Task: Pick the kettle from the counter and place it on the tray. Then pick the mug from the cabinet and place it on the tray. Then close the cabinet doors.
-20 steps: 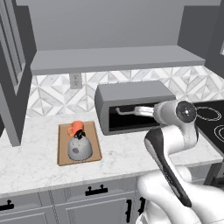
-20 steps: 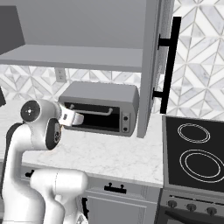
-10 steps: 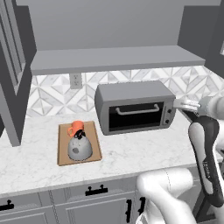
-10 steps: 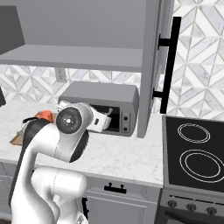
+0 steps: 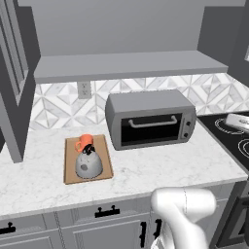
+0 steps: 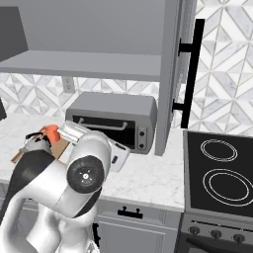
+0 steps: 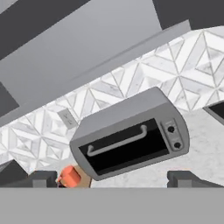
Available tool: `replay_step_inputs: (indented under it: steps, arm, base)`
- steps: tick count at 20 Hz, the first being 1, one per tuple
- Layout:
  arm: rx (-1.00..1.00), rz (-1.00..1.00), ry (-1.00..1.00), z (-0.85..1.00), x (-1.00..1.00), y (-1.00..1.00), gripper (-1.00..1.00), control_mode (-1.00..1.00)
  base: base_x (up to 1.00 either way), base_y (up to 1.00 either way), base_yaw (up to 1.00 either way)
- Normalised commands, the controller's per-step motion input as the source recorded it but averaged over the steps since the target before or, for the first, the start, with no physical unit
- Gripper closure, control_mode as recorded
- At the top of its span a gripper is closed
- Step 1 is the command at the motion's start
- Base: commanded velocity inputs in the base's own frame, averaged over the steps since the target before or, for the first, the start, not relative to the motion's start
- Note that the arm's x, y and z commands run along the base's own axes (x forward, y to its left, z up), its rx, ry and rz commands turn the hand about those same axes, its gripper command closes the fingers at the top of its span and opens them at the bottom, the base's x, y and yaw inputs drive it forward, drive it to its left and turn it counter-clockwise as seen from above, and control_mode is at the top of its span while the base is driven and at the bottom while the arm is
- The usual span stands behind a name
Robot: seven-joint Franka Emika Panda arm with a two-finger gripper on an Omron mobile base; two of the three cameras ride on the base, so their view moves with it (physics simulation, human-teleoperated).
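The silver-grey kettle (image 5: 88, 164) stands on the wooden tray (image 5: 105, 148) on the white counter (image 5: 160, 163). The orange mug (image 5: 85, 142) sits on the tray just behind the kettle and touches it; the mug (image 7: 70, 176) also peeks up at the lower left of the hand view. My gripper (image 7: 113, 179) is open, its fingertips (image 7: 43, 178) wide apart with nothing between them, facing the toaster oven from the right. The hand (image 5: 238, 120) hangs in front of the toaster oven. The cabinet (image 5: 126, 65) shelf is bare, with the right door (image 6: 173, 74) and left door (image 5: 12, 82) swung open.
A grey toaster oven (image 5: 151, 119) stands on the counter right of the tray. A black stove (image 6: 222, 173) lies to the right. The open right door's black handle (image 6: 190, 74) juts out above the stove's edge. My arm's elbow (image 6: 86, 175) bulks in the foreground.
The arm has drawn back from the toaster oven. Kettle and mug have stayed put on the tray.
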Motion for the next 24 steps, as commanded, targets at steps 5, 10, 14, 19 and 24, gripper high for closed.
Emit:
replay_step_inputs:
  steps: [5, 10, 14, 19, 24]
  arm:
    - [0.15, -0.08, -0.27, -0.54, -0.26, 0.49, -1.00, -1.00]
    - [0.20, 0.00, -0.32, -0.48, -0.18, 0.21, -1.00, -1.00]
    - [0.23, 0.00, -0.42, -0.38, -0.13, 0.00, -1.00, -1.00]
    - [0.18, 0.06, -0.37, -0.17, 0.05, -0.21, -1.00, -1.00]
    - [0.17, 0.08, -0.25, -0.06, 0.31, -0.31, -1.00, -1.00]
  base:
    - [0.00, 0.00, 0.00]
    - [0.00, 0.00, 0.00]
    - [0.00, 0.00, 0.00]
    - [0.00, 0.00, 0.00]
    - [0.00, 0.00, 0.00]
